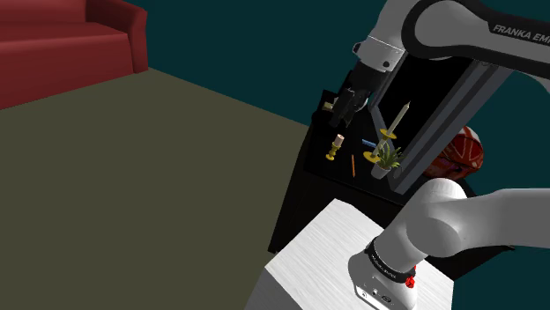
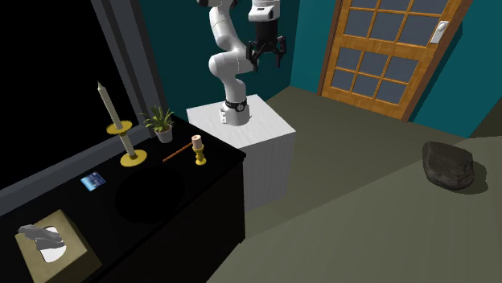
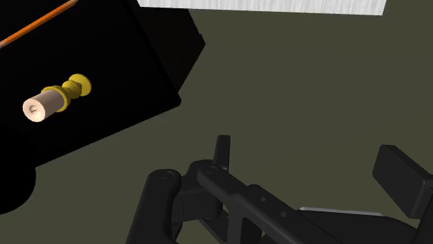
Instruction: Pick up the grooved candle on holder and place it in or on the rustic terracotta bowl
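Nothing is done yet: the gripper, spread wide and empty, hangs well above the untouched candle on its holder.

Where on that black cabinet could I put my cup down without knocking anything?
Bare top lies between the short candle and the corner of the cabinet nearest the stand, and along the front between the dark bowl and the tissue box. Crowded at the back: tall candle, plant and pencil cluster together.
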### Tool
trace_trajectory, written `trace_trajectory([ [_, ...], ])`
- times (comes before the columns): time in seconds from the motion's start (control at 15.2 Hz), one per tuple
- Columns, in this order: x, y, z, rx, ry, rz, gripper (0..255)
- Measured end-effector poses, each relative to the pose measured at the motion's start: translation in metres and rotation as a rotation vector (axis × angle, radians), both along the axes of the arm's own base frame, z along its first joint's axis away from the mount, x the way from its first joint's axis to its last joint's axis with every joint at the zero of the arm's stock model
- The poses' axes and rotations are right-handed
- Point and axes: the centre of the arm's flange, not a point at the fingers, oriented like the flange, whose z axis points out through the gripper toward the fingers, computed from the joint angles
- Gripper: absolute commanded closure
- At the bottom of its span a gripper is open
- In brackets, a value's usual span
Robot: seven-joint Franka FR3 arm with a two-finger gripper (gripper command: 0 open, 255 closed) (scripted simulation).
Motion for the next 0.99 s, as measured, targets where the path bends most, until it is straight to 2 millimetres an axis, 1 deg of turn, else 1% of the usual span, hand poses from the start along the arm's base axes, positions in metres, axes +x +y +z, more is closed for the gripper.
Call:
trace_trajectory([
  [0.07, 0.000, 0.000, 0.000, 0.000, 0.000, 0.000, 0],
  [0.13, 0.002, -0.005, -0.003, 0.000, 0.000, -0.001, 0],
  [0.33, 0.008, -0.032, -0.018, 0.000, 0.000, -0.008, 0],
  [0.53, 0.023, -0.070, -0.036, -0.001, 0.000, -0.017, 0],
  [0.73, 0.028, -0.099, -0.055, 0.000, 0.000, -0.024, 0],
  [0.79, 0.029, -0.110, -0.061, 0.000, -0.001, -0.026, 0],
  [0.92, 0.037, -0.131, -0.077, 0.000, 0.000, -0.031, 0],
  [0.99, 0.037, -0.143, -0.082, 0.000, -0.001, -0.034, 0],
])
